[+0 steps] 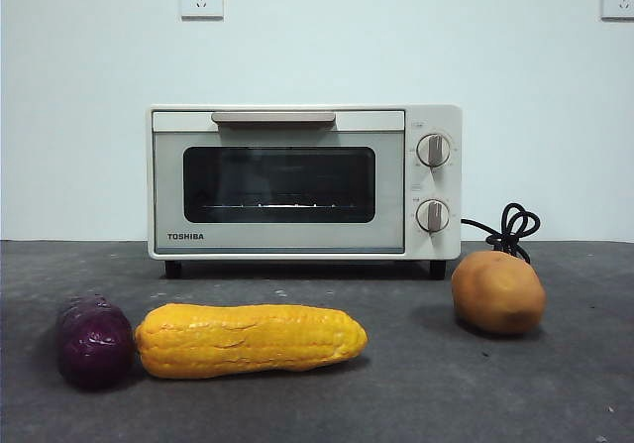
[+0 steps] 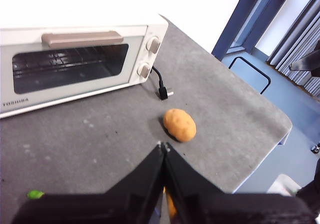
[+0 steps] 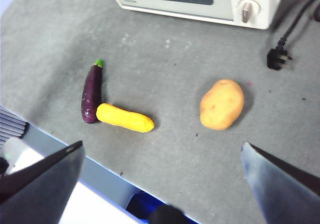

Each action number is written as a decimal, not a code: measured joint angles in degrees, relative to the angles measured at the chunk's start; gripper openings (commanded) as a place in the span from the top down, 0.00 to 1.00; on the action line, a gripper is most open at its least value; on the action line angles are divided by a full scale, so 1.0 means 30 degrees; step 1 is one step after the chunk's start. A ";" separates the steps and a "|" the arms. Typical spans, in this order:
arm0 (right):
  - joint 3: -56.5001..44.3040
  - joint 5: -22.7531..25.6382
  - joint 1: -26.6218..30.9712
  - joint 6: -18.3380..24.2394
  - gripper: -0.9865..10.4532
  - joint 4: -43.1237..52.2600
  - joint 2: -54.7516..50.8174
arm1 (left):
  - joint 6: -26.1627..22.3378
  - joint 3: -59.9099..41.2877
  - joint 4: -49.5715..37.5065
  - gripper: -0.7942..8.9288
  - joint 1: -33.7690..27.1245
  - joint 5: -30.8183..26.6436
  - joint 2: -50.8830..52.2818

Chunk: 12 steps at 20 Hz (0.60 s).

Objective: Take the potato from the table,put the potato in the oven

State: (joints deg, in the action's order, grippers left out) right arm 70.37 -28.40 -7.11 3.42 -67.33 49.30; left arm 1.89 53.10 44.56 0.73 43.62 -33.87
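Note:
The tan potato [image 1: 498, 292] lies on the dark grey table [image 1: 426, 384], in front of the oven's knob side; it also shows in the left wrist view [image 2: 179, 125] and the right wrist view [image 3: 222, 104]. The cream Toshiba oven [image 1: 304, 181] stands at the back with its glass door closed. My left gripper [image 2: 163, 146] hovers high above the table short of the potato, jaws shut together on nothing. My right gripper [image 3: 162, 151] hangs high over the table's front edge, jaws spread wide open, the potato between and beyond them. Neither arm shows in the front view.
A yellow corn cob [image 1: 250, 339] and a dark purple eggplant [image 1: 93, 342] lie touching at the front left. The oven's black cord and plug [image 3: 278, 57] lie right of the oven, behind the potato. The table edge [image 2: 272, 146] drops off well to the potato's right.

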 measured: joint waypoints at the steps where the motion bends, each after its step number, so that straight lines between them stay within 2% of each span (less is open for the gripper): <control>1: 0.0000 0.0000 0.0000 0.0000 0.31 -0.0007 0.0058 | 0.0000 0.0000 -0.0153 0.93 0.0000 -0.0007 -0.0080; 5: 0.0000 0.0000 0.0000 -0.0029 0.31 0.0000 0.0095 | 0.0044 0.0000 -0.1785 0.93 0.0204 -0.0007 -0.1151; 8: 0.0000 0.0000 0.0000 -0.0073 0.31 -0.0124 0.0095 | 0.0612 0.0058 -0.4991 0.93 0.0831 -0.0080 -0.3337; 12: 0.0000 0.0000 -0.0007 -0.0182 0.31 -0.0124 0.0102 | 0.0823 0.2033 -0.6958 0.93 0.2076 -0.1887 -0.7985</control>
State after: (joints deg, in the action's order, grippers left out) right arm 70.37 -28.40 -7.14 2.87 -67.70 49.60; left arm 4.36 59.20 23.68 6.96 37.95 -57.82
